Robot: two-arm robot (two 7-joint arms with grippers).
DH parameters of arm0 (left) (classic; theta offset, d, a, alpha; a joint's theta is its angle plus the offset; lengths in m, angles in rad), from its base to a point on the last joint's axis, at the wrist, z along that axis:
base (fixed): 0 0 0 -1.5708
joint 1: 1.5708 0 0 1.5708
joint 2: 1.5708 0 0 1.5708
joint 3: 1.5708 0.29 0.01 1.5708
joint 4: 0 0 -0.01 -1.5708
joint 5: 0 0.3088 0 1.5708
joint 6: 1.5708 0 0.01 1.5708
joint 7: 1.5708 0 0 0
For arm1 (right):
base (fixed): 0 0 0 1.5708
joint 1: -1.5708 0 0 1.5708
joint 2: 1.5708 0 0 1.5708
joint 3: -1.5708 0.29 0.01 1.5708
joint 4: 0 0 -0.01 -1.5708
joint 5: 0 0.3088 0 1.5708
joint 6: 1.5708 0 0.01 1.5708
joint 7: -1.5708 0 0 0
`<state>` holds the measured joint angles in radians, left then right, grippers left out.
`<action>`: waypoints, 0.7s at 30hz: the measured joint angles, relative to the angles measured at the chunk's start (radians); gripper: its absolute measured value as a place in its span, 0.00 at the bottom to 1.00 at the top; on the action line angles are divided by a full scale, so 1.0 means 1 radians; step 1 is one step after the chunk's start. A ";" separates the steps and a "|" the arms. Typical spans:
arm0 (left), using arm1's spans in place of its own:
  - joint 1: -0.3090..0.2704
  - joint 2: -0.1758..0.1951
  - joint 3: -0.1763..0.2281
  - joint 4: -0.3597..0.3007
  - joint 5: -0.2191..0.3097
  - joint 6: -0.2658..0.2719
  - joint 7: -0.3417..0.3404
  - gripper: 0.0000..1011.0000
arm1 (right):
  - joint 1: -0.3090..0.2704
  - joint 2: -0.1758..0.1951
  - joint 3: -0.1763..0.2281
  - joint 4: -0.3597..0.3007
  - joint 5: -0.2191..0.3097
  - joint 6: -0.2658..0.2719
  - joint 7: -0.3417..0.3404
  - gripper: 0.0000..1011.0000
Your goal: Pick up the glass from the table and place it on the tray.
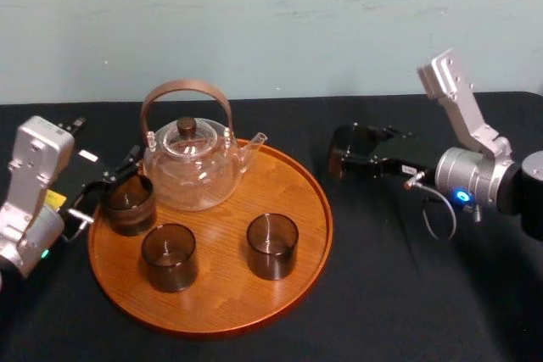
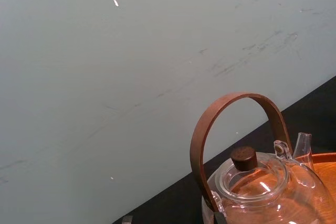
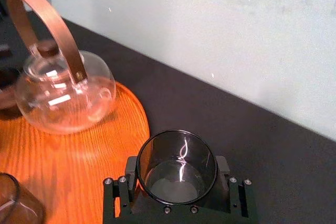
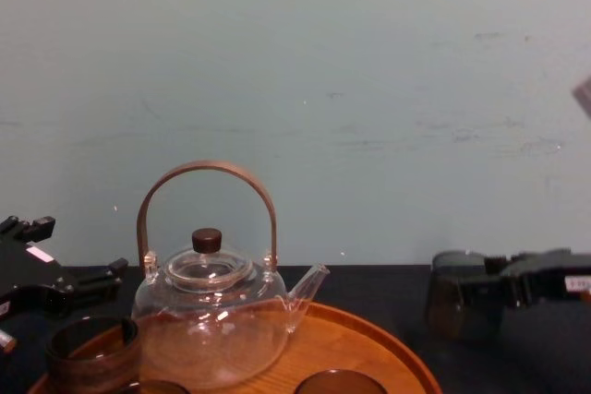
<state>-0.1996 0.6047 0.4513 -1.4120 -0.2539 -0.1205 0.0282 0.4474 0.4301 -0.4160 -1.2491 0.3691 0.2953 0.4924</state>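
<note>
Right gripper [image 1: 360, 155]: jaws clamped on a dark smoky glass [image 1: 348, 152], one pad on each side of its wall; the right wrist view looks straight down into the open mouth of the glass [image 3: 177, 165], which sits upright between the pads. Position: over the black table [image 1: 382, 294], just beside the right rim of the tray [image 1: 323, 209] and outside it, not over the wood. In the chest view the glass [image 4: 458, 306] sits low against the cloth; whether its base touches the table or hangs just clear of it I cannot tell from here. The right arm reaches in from the right side. On the tray: a glass teapot [image 1: 191, 167] with a brown hoop handle stands at the back, spout toward the right, and two dark glasses stand side by side in front, the front-left glass [image 1: 170, 257] and the front-right glass [image 1: 271, 246], apart from each other. A third, the left-edge glass [image 1: 129, 203], stands at the tray's left rim, and the left gripper [image 1: 117, 182] is right at it; its jaws are fully open. Pale wall [image 4: 369, 89] behind the table.
</note>
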 joint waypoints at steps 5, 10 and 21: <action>0.000 0.000 0.000 0.000 0.000 0.000 0.000 0.99 | -0.002 0.017 0.007 -0.042 0.017 0.005 0.005 0.89; 0.000 0.000 0.000 0.000 0.000 0.000 0.000 0.99 | 0.001 0.034 0.003 -0.079 0.030 0.007 0.016 0.89; 0.000 0.000 0.000 0.000 0.000 0.000 0.000 0.99 | 0.031 0.041 -0.046 -0.106 0.041 -0.003 0.049 0.89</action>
<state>-0.1995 0.6047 0.4514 -1.4120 -0.2539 -0.1205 0.0282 0.4782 0.4708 -0.4623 -1.3547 0.4098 0.2924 0.5412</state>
